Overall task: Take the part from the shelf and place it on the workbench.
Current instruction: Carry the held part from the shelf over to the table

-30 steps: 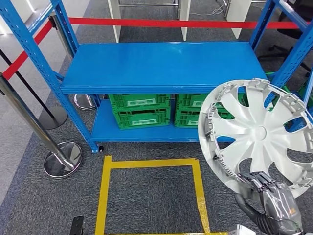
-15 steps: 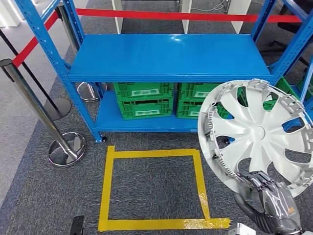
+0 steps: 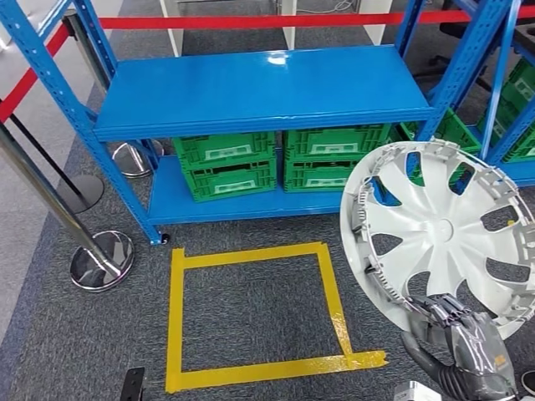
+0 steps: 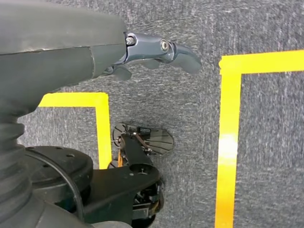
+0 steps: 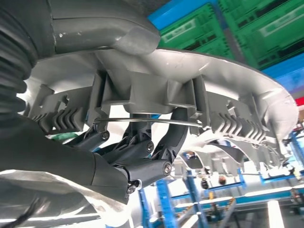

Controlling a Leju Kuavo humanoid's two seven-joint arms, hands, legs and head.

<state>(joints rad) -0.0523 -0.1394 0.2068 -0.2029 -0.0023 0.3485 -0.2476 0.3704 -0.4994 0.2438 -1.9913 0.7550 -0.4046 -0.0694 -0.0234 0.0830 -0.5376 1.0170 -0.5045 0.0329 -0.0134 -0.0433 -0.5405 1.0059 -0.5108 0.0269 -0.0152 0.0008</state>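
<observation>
One silver hubcap (image 3: 441, 234), near right, upright before the shelf (image 3: 252, 92), held at its lower rim by the right hand (image 3: 464, 347), fingers (image 5: 143, 156) clamped on the rim. Left hand (image 4: 157, 50) hangs over carpet, fingers straight, holding nothing. Green crates (image 3: 225, 164) on the lower shelf: two stacks of two, more far right. One yellow tape square (image 3: 252, 313) on the floor. Two chrome posts (image 3: 101, 259), left.

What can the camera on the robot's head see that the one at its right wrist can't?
The head view alone takes in the whole blue shelf, the yellow tape square on the carpet and the metal post. The right wrist view also shows the wheel cover's ribbed back. Both show the right hand gripping the wheel cover by its rim, and green crates.
</observation>
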